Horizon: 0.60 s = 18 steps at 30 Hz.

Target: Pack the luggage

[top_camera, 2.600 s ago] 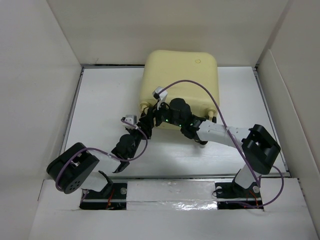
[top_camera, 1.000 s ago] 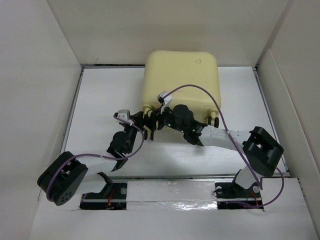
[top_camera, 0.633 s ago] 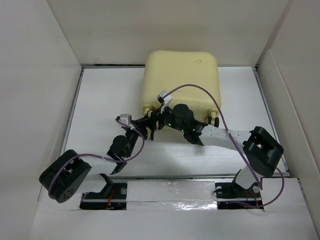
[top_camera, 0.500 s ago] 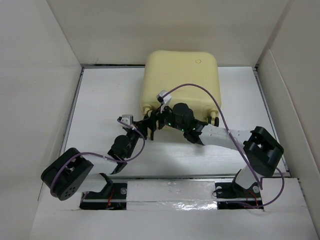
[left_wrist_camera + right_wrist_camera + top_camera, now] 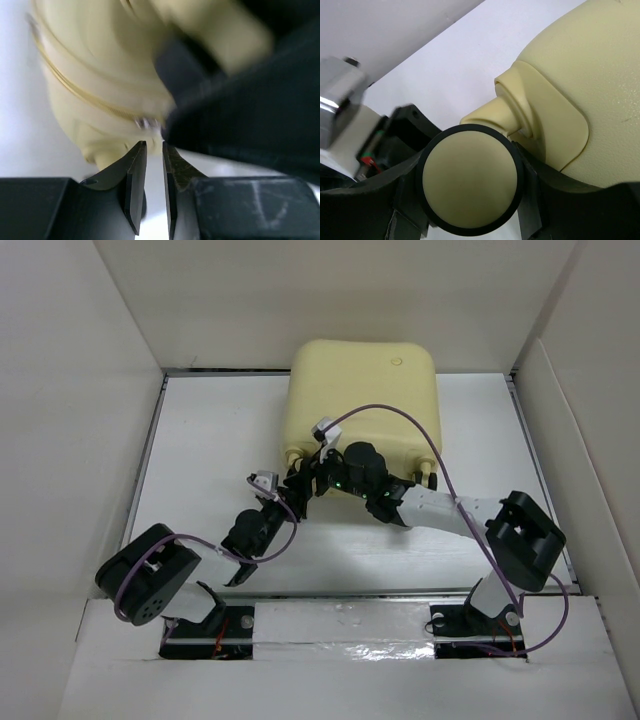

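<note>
The luggage (image 5: 362,400) is a pale-yellow hard-shell suitcase lying closed at the back of the table. My right gripper (image 5: 303,472) is at its near-left corner, shut on one of its black-rimmed yellow wheels (image 5: 470,180). My left gripper (image 5: 288,498) is just in front of that corner, beside the right gripper. In the left wrist view its fingers (image 5: 135,170) are nearly shut with only a thin slit between them and nothing in it. They point at the suitcase's zip seam, where a small metal zipper pull (image 5: 144,122) shows. The suitcase (image 5: 95,65) is blurred there.
The white table (image 5: 210,440) is boxed in by tall pale walls at the left, back and right. The right gripper's black body (image 5: 250,125) fills the right of the left wrist view, very close. A purple cable (image 5: 400,415) arches over the suitcase.
The left arm moved a little to the left and came back; its gripper is still close to the suitcase's near-left corner. The right gripper stays on the wheel.
</note>
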{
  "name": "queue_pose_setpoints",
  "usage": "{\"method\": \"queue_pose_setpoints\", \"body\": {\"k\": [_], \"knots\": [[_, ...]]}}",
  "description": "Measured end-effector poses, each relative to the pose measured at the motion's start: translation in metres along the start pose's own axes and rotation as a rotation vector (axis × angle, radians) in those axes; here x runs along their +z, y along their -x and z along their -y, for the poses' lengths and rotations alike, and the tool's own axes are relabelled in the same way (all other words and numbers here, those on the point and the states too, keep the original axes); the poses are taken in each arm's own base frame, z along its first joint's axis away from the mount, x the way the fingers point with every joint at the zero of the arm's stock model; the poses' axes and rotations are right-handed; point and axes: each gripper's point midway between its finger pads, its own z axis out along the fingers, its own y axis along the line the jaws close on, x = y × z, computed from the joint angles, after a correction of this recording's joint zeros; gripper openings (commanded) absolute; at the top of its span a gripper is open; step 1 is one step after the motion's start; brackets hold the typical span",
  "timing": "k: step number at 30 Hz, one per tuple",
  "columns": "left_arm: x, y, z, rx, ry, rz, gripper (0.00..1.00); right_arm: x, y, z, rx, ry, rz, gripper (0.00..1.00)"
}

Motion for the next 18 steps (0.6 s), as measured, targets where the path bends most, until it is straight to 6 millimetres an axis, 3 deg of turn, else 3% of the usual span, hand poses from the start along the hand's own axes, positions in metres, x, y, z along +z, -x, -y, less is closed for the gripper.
{"method": "queue_pose_setpoints", "body": {"k": [3,6,18], "knots": [[-0.004,-0.023,0.004,0.004,-0.027,-0.085,0.16,0.0,0.001,0.001,0.001,-0.001,-0.001,0.0],[-0.007,-0.034,0.004,0.004,-0.037,-0.126,0.16,0.0,0.002,0.004,0.005,-0.002,0.0,0.0],[-0.007,-0.021,0.004,0.001,-0.025,-0.086,0.34,-0.002,0.005,0.003,0.011,0.012,0.003,0.0]]}}
